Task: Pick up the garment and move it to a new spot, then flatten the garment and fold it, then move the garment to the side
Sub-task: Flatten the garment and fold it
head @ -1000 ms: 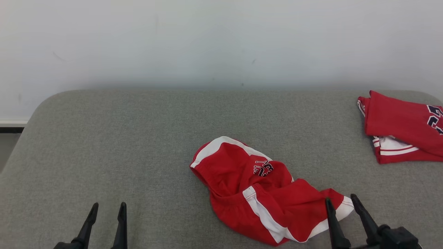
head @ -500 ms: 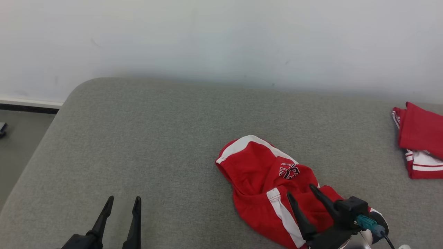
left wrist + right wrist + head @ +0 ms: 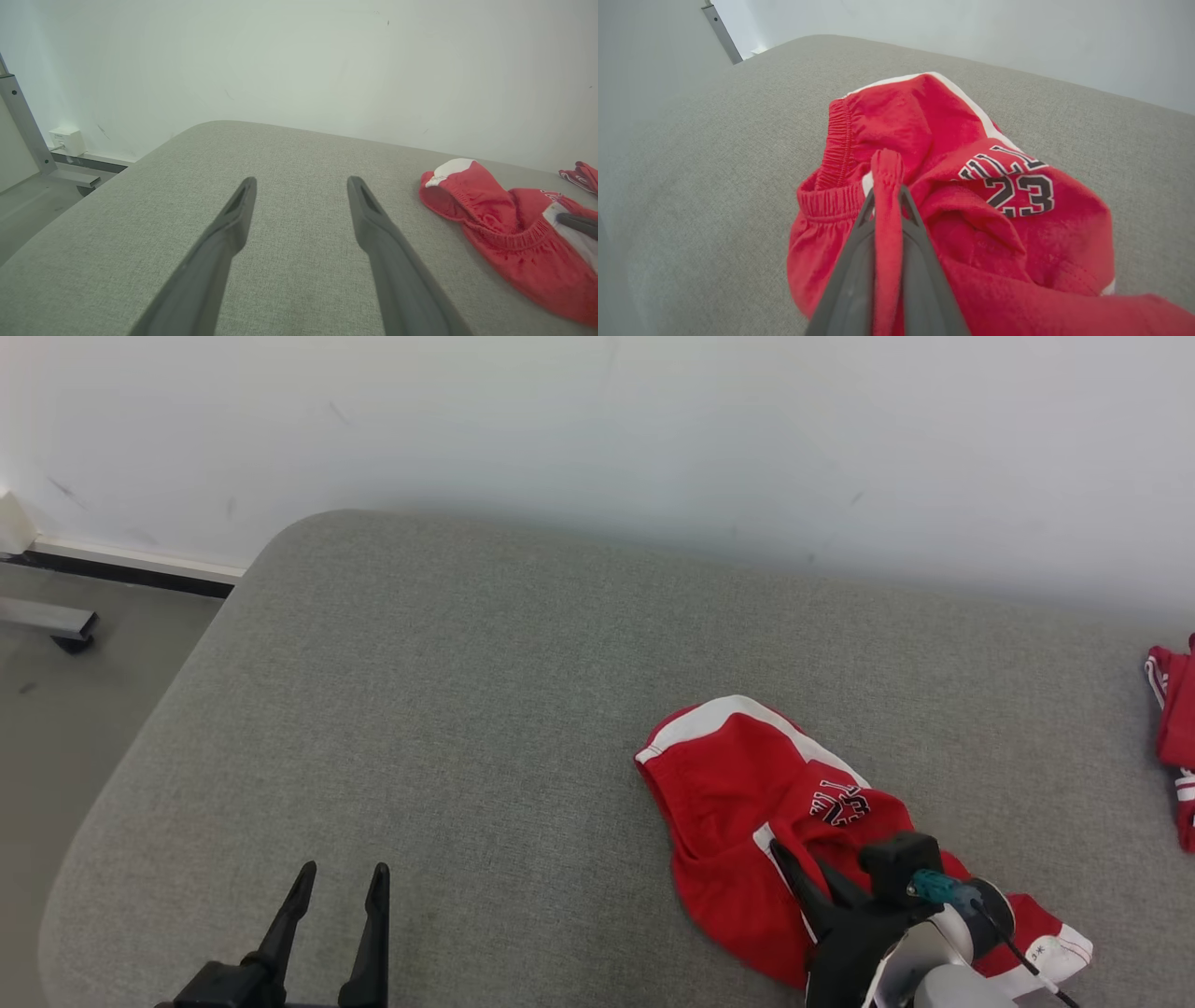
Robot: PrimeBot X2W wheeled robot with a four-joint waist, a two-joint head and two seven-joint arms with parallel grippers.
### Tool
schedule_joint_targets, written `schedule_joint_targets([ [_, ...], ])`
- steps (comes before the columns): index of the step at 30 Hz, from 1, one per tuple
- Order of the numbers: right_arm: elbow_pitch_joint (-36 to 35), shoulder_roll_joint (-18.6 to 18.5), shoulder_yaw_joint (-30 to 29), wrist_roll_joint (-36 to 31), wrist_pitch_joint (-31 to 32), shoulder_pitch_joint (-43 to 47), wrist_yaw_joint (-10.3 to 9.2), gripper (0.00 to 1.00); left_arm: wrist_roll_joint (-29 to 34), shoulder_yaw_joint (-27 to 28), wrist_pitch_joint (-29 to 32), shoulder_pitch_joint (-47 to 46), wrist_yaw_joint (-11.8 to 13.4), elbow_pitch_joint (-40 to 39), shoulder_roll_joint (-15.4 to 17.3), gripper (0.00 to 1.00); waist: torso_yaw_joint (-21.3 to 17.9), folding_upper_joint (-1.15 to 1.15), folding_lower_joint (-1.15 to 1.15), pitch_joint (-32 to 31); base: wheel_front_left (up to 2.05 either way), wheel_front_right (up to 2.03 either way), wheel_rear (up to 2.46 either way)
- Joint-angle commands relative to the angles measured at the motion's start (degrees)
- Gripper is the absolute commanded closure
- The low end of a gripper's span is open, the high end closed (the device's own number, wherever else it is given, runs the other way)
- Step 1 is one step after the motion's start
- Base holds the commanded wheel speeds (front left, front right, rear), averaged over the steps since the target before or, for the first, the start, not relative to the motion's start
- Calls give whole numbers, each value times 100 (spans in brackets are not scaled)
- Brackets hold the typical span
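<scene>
Shorts (image 3: 738, 784) lying crumpled on grey woven cushion (image 3: 420, 709), at 4 o'clock in head view, long axis running 10 to 4 o'clock. Black "23" with white outline showing; lettering above it folded, partly readable. Soft red knit, white side stripes, gathered elastic waistband. Right gripper (image 3: 887, 192) pinching raised red fold by waistband. Left gripper (image 3: 343, 870) holding fingers spread over bare cushion at 7 o'clock. Second red garment (image 3: 1174, 709) lying at 3 o'clock.

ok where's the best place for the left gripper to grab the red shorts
Probably the free stretch of elastic waistband, toward the white stripe, approached from the robot's left. That gathered edge faces the open left gripper and stands off the cushion; the right gripper has its jaws shut on a fold of the red shorts.
</scene>
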Motion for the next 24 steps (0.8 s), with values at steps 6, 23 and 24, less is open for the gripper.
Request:
schedule_joint_targets([
  [6, 29, 146, 239, 41, -555, -508, -16, 100, 3, 34, -18, -88, 10, -1, 9, 0, 12, 0, 0, 23, 0, 0, 0],
  [23, 829, 785, 1677, 432, -1094, -906, -16, 0, -26, -81, -18, -260, 10, 130, 14, 0, 85, 0, 0, 106, 0, 0, 0],
  [24, 804, 751, 1635, 451, -1110, -897, -16, 0, -23, -76, -17, -247, 10, 126, 23, 0, 53, 0, 0, 96, 0, 0, 0],
])
